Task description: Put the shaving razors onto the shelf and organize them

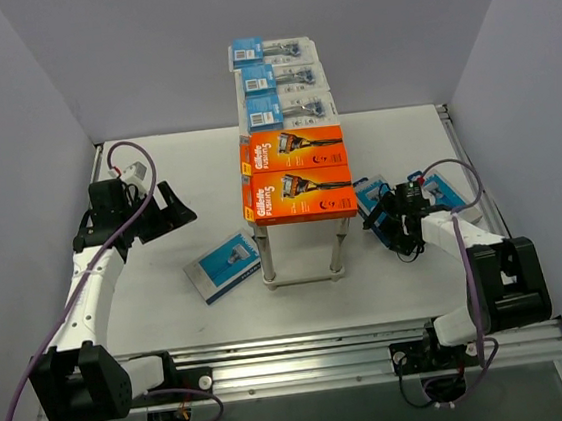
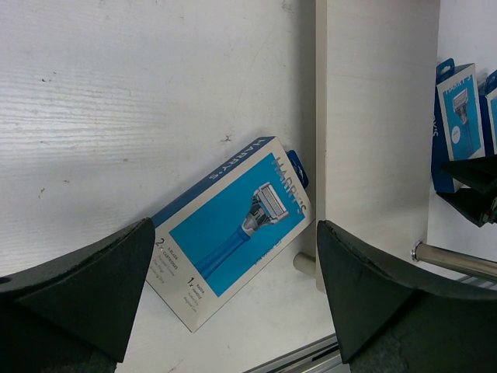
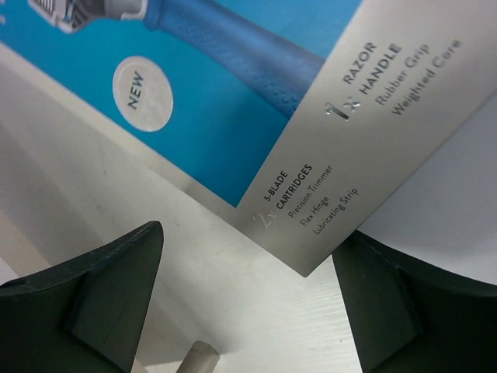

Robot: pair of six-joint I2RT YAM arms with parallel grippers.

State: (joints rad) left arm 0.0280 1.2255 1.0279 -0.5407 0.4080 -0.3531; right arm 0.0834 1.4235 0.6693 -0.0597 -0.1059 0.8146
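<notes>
A white surface [image 1: 156,173] fills the space in front of you, walled on three sides. At its middle stands the shelf [image 1: 262,258], a narrow stand on thin metal legs whose long top runs away from you.

Five razor packs cover that top in a single row. Nearest you lie two flat orange boxes [image 1: 297,194], side by side, each picturing a razor. Beyond them are three clear blister packs [image 1: 282,77] with blue cards, each showing a razor through the plastic.

Three flat blue-and-white boxes are not on the shelf. One Harry's box [image 2: 233,233] lies flat and askew on the surface just left of the shelf legs, showing a blue razor on a bright blue panel. The other two boxes [image 1: 440,189] lie on the surface to the right of the shelf.

Your left pincer [image 1: 168,212] hangs above the surface to the left, spread wide and holding nothing. Your right pincer [image 3: 248,256] is spread over a right-hand box [image 3: 311,116], whose printed corner sits between the fingers, the right one against its edge.
</notes>
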